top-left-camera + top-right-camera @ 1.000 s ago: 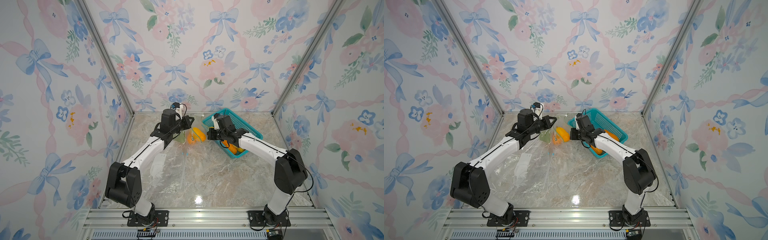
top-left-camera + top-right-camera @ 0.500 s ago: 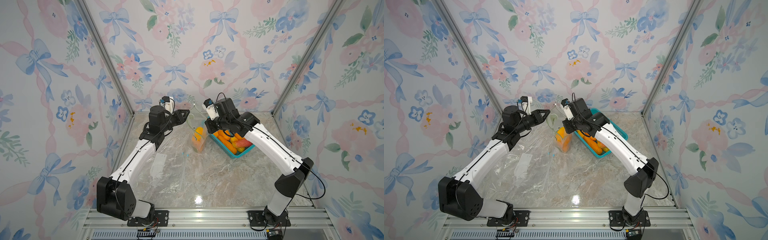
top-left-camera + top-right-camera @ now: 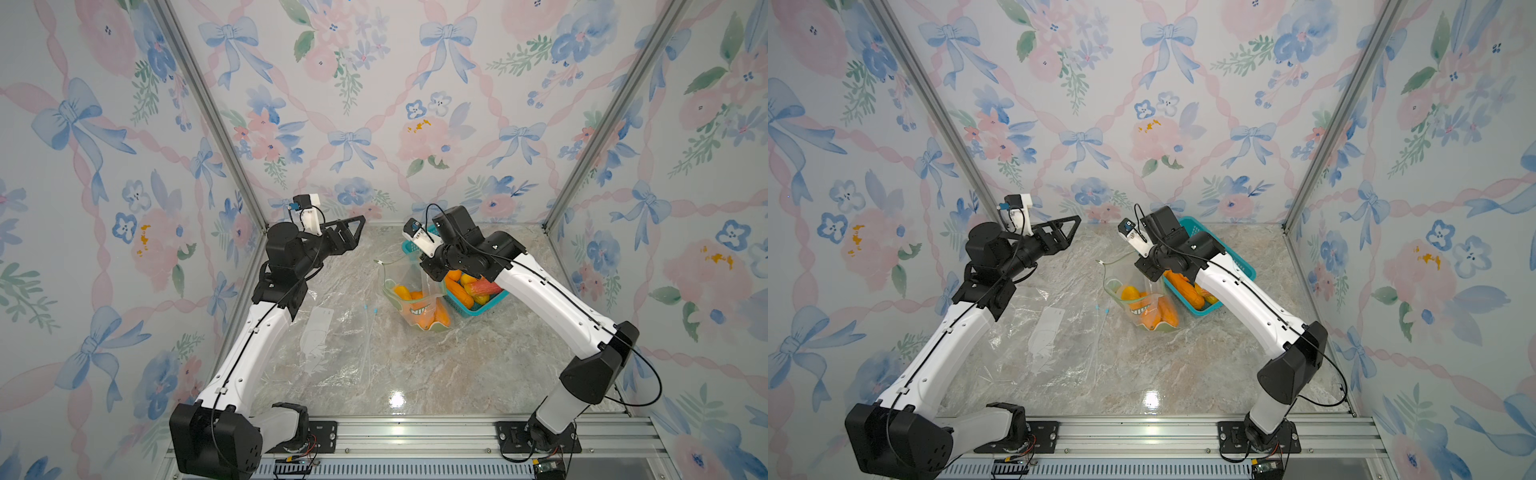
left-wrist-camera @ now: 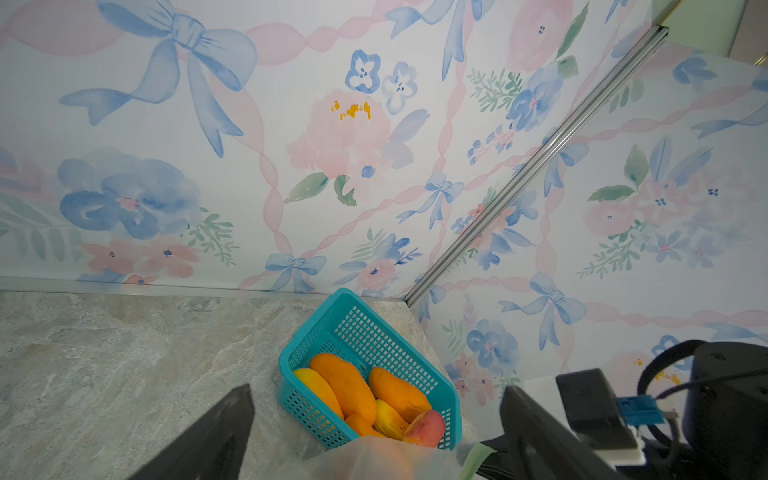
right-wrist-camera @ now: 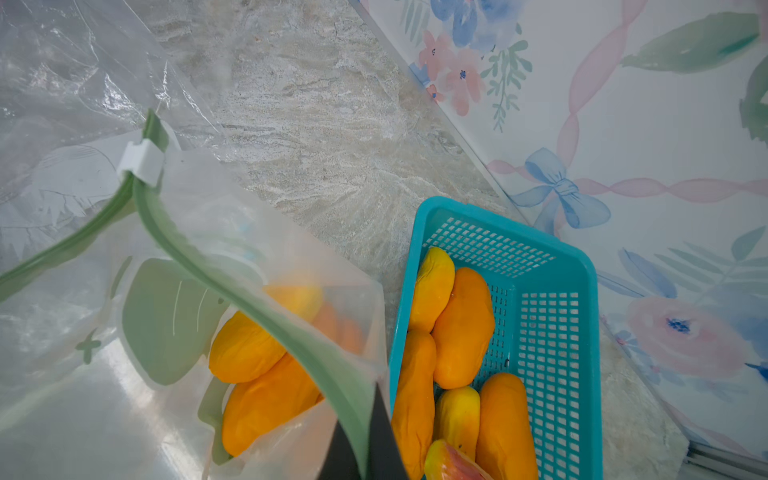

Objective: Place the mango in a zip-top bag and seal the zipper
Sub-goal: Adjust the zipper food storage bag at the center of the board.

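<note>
mango is in: i count at least two orange fruits lying in the bottom of the zip-top bag, which hangs above the bench just left of the basket. loading looks done to me. my right pincer is clamped on the bag's green zipper edge at its right end, holding the mouth up. the mouth gapes, with the white slider at its left end, so sealing is what's left. my left pincer hangs wide apart and empty, well off to the far left.
</note>
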Controlling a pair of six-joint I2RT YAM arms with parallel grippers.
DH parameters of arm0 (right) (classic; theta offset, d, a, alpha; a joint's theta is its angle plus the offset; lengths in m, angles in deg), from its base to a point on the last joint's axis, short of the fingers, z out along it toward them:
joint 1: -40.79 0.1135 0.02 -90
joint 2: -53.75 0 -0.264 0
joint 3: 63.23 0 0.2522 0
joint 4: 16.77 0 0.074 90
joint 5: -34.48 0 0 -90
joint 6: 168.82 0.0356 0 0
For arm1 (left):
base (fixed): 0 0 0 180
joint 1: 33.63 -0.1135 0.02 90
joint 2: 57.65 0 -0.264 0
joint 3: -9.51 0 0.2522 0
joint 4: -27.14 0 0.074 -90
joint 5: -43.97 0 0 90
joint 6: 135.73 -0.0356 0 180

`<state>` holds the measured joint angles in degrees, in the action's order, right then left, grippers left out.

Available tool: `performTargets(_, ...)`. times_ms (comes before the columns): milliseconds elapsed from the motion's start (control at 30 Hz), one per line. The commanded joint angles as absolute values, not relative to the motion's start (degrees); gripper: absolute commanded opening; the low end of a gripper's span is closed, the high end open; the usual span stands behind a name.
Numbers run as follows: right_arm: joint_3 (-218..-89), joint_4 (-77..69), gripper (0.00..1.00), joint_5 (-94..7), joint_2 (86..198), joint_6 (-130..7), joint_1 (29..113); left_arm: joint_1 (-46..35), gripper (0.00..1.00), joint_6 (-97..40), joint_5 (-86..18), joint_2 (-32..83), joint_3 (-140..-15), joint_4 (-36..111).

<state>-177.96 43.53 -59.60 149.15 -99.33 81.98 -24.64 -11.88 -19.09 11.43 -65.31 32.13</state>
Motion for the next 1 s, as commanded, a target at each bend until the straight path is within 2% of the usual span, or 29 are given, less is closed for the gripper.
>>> performTargets(0, -172.6, 34.9, 0.0, -55.7, 144.3, -105.0, 80.6, -24.8, 0.84, -24.7, -14.3, 11.3, -61.2, 31.9)
performTargets(67, -170.5, 32.7, 0.0, -51.7, 142.8, -104.8, 78.4, -24.8, 0.73, -29.0, -12.3, 11.0, -59.1, 30.7)
performTargets(233, -168.2, 28.6, 0.0, -40.1, 140.9, -101.3, 71.3, -24.8, 0.62, -39.1, -3.9, 10.3, -52.8, 23.6)
performTargets(400, -168.3, 27.6, 0.0, -32.8, 142.0, -99.7, 67.7, -24.7, 0.61, -47.7, 5.8, 10.2, -50.5, 20.6)
performTargets(533, -168.4, 27.6, 0.0, -28.6, 142.7, -99.7, 66.8, -24.2, 0.62, -49.5, 4.0, 11.7, -51.7, 20.2)
performTargets(667, -169.2, 27.9, 0.0, -27.0, 143.4, -99.6, 66.8, -22.5, 0.59, -50.5, 5.9, 15.8, -54.6, 20.2)
performTargets(800, -170.3, 29.4, 0.0, -26.3, 144.0, -100.1, 66.8, -21.3, 0.59, -52.0, 2.9, 19.0, -57.0, 20.2)
performTargets(967, -170.7, 29.9, 0.0, -26.2, 144.4, -100.2, 66.8, -21.3, 0.59, -53.0, 7.5, 22.2, -60.0, 20.2)
